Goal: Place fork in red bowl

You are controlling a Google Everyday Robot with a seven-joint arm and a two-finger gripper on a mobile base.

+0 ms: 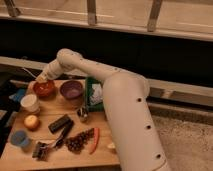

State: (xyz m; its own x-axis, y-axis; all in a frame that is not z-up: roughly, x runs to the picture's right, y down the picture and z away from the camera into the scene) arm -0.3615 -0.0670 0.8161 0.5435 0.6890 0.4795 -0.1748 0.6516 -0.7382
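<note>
My claw [42, 78] hangs at the red bowl's [45, 89] far rim, apparently pinching the fork [31, 73]; releasing here risks it tipping out onto the tabletop [55, 157].

1 camera view only, set high behind the robot's own white arm [125, 110] and looking down and forward across the wooden table [70, 155] toward a dark wall. The arm fills the near right; the gripper [41, 78] sits far off at upper left, above the red bowl [44, 89]
</note>
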